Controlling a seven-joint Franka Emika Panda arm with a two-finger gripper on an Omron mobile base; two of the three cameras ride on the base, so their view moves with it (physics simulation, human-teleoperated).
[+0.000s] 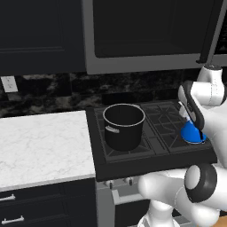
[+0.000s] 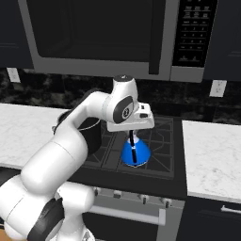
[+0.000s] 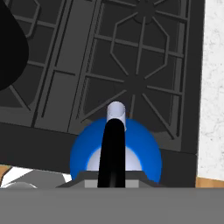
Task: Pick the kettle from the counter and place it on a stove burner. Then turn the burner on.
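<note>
hand (image 2: 133,141): clamped tight on black handle of the kettle (image 2: 135,153) | kettle: sat over front right stove burner (image 2: 157,157), contact unclear | pot (image 1: 123,126): parked on front left grate

Arm (image 2: 70,141): glossy white rounded links joined by dark grey to black joint bands. Wrist housing above the claw (image 2: 133,149): white cylinder with a dark round cap bearing a small pale mark. Hand block: white, box-shaped, over thin dark fingers.
</note>
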